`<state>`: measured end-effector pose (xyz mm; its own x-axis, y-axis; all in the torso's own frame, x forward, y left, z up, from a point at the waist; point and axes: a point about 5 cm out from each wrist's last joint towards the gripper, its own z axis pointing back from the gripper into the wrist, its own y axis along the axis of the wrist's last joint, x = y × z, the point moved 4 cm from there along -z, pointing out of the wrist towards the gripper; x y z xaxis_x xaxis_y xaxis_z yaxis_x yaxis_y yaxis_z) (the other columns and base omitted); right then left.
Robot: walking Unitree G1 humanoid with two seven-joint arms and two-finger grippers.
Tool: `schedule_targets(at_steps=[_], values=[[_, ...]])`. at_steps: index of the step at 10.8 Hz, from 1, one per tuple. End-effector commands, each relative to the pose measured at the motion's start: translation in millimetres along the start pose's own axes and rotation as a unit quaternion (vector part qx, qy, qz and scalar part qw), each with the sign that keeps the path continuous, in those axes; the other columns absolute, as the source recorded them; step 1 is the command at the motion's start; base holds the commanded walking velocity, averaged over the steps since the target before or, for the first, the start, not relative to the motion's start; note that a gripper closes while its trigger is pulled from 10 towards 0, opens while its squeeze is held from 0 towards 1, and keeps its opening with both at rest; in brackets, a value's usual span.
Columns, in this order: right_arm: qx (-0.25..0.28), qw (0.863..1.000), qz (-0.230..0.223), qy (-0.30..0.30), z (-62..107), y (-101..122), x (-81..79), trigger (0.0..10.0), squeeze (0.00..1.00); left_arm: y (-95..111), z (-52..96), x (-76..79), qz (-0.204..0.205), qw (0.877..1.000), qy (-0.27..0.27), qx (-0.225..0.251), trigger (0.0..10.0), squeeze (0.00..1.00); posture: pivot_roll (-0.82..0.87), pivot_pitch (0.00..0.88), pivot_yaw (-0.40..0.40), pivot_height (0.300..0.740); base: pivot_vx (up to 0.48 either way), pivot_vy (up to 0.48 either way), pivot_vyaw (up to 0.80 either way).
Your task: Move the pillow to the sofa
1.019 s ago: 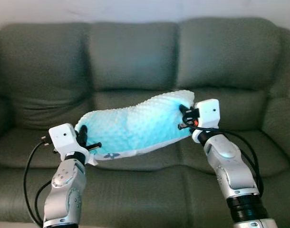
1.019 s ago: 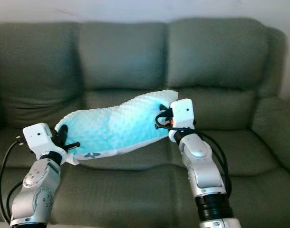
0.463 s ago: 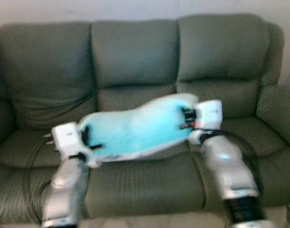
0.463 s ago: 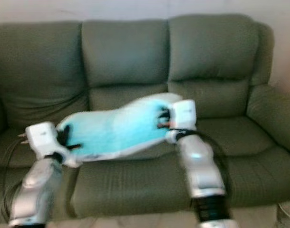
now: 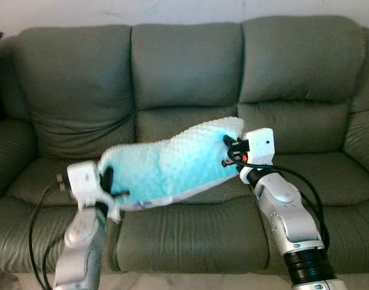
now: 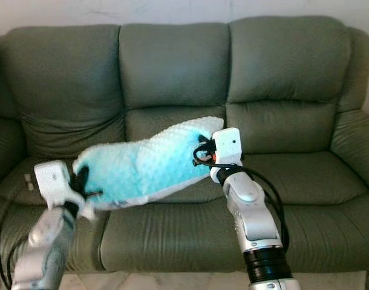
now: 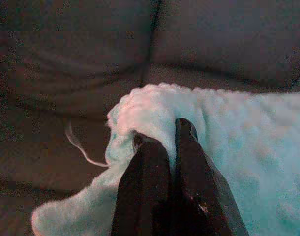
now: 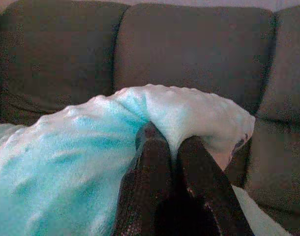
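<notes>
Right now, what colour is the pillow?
Light turquoise, bumpy-dotted pillow; clearest in the left eye view.

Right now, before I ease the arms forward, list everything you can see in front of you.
pillow: one, light blue with a bumpy fleece face and a pale edge, held in the air over the middle seat, right end higher
sofa: one, dark grey-green, three seats, spanning the view ahead
wall: pale, behind the sofa
floor: light strip below the sofa front
left gripper: black fingers pinched on the pillow's left end
right gripper: black fingers pinched on the pillow's right end
</notes>
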<state>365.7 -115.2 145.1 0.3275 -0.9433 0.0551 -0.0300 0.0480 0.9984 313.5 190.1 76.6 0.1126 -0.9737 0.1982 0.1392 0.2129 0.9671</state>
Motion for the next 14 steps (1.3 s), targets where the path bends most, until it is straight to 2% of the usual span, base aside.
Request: schedule_targets(at_steps=[1, 8, 12, 14], values=[[0.015, 1.0, 0.004, -0.001, -2.2, 8, -0.2, 10.0, 0.0, 3, 1.1, -2.8, 0.008, 1.0, -0.004, 0.011, 10.0, 0.0, -0.25, 0.0, 0.039, 0.74, 0.247, 0.0, 0.0], [0.016, 1.0, 0.008, 0.001, -2.0, 10, 0.2, 10.0, 0.0, 0, 2.0, 6.7, 0.015, 0.999, -0.024, 0.014, 10.0, 0.0, -0.26, 0.001, 0.036, 0.74, 0.417, 0.0, 0.0], [0.011, 1.0, 0.007, 0.002, -1.8, 7, -1.1, 10.0, 0.0, -12, 2.8, 3.5, 0.012, 1.0, -0.019, -0.01, 10.0, 0.0, -0.26, 0.004, 0.036, 0.74, 0.0, 0.0, 0.0], [0.006, 1.0, 0.006, 0.003, -1.0, 4, -1.2, 10.0, 0.0, -25, 4.0, -5.8, -0.001, 1.0, -0.007, -0.031, 10.0, 0.0, -0.26, 0.006, 0.039, 0.74, 0.0, 0.0, 0.0]])
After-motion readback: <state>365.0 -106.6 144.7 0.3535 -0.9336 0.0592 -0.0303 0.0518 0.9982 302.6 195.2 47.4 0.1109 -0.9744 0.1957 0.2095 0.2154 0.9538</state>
